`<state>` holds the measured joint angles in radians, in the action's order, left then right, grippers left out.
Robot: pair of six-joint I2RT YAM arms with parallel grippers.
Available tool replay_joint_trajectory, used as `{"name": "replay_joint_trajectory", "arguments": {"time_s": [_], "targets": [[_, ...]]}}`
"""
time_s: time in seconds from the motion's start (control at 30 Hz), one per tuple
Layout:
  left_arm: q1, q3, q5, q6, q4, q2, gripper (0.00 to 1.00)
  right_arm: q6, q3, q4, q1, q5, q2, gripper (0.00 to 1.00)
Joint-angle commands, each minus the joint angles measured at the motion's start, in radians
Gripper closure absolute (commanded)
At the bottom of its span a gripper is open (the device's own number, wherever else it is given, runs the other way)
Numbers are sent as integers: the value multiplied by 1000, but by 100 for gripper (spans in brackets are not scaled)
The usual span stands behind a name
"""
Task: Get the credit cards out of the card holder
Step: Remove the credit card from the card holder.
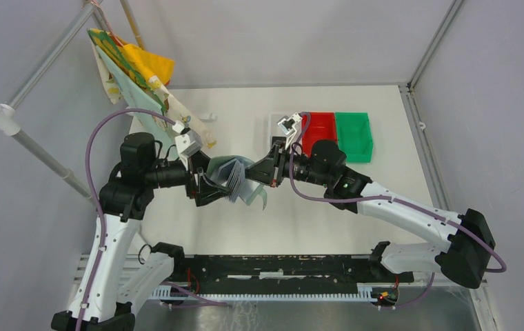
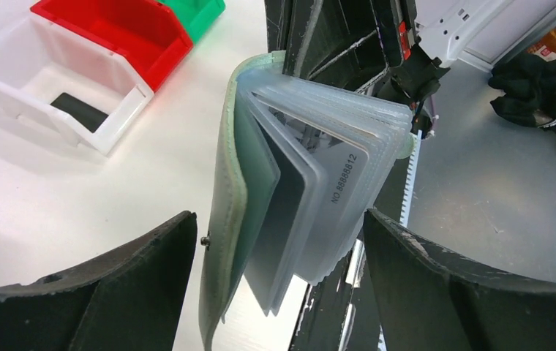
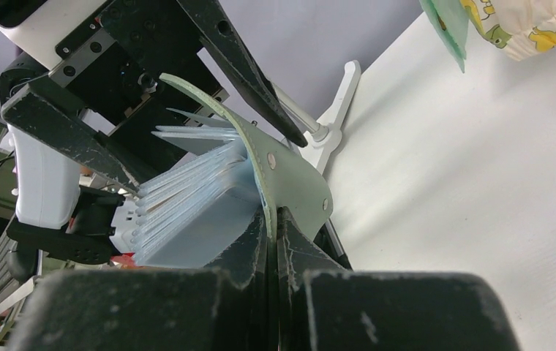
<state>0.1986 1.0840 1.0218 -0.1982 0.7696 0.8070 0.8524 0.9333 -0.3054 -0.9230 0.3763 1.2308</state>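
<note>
The grey-green card holder (image 1: 235, 178) hangs in the air between both arms, its clear sleeves (image 2: 290, 183) fanned out. My right gripper (image 3: 273, 219) is shut on the holder's cover (image 3: 293, 179). My left gripper (image 2: 279, 219) is open, one finger on each side of the fanned sleeves without touching them. A silvery credit card (image 2: 344, 175) printed with a number sits in one sleeve. A black credit card (image 2: 77, 111) lies in the white bin (image 2: 12, 62). In the top view the left gripper (image 1: 207, 189) faces the right gripper (image 1: 263, 172).
A red bin (image 1: 319, 131) and a green bin (image 1: 353, 136) stand at the back right beside the white bin. A patterned cloth (image 1: 135, 69) hangs on a rack at the back left. A white rack foot (image 3: 337, 102) stands on the table (image 1: 245, 227).
</note>
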Motion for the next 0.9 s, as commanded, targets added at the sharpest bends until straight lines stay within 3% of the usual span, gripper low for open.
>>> {"name": "replay_joint_trajectory", "arguments": {"time_s": [0.0, 0.13, 0.33, 0.73, 0.87], "targets": [[0, 13, 71, 18, -26, 5, 10, 26, 69, -106, -7, -22, -12, 100], [1, 42, 201, -124, 129, 25, 8, 15, 85, -69, -14, -48, -12, 100], [1, 51, 200, -174, 155, 31, 8, 16, 100, -58, -31, -73, -1, 100], [1, 6, 63, -57, 4, -6, 13, 20, 92, -74, -37, -73, -3, 100], [1, 3, 102, -50, 6, -10, 10, 22, 85, -80, -37, -77, -3, 100]]}}
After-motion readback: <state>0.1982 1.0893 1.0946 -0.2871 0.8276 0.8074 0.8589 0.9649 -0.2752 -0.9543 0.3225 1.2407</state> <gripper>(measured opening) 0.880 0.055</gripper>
